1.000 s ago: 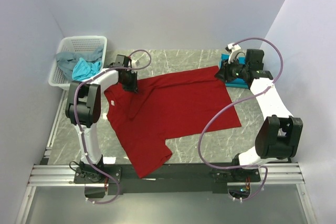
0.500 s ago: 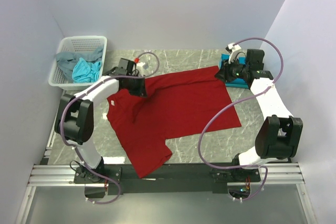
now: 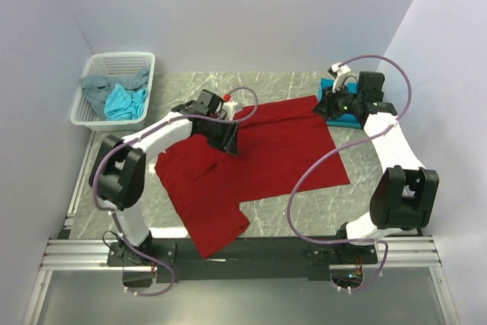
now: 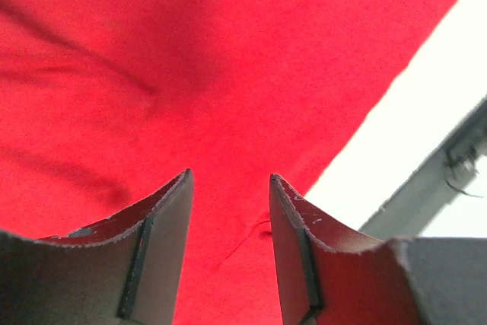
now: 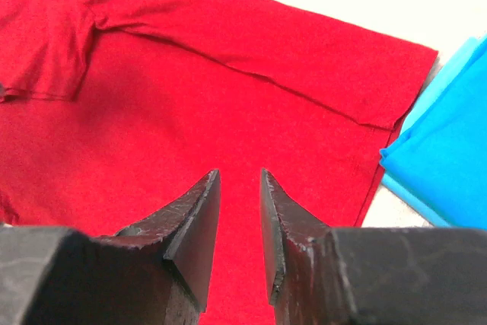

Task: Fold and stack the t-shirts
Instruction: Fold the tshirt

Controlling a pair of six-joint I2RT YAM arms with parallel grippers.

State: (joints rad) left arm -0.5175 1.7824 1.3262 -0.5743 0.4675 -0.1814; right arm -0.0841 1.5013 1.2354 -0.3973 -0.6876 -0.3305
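The dark red t-shirt (image 3: 281, 150) lies spread on the marble table, its far left shoulder lifted and pulled over the body. My left gripper (image 3: 230, 142) has let go of that fold. In the left wrist view (image 4: 228, 176) the jaws stand a little apart with red cloth (image 4: 190, 74) showing beneath the gap. My right gripper (image 3: 326, 106) hovers over the shirt's far right corner (image 5: 228, 97), jaws narrowly open and empty (image 5: 240, 173). A folded teal-blue t-shirt (image 3: 346, 118) lies beside it (image 5: 449, 135). A grey t-shirt (image 3: 95, 85) and a light turquoise one (image 3: 123, 100) sit crumpled in the basket.
The white mesh basket (image 3: 122, 57) stands at the far left corner against the wall. An aluminium rail (image 3: 243, 253) runs along the near edge and also shows in the left wrist view (image 4: 434, 188). Walls close in on three sides.
My left gripper has moved right and nearer, from the shirt's far left corner to over its middle, drawing the shoulder cloth with it. The right arm has not moved.
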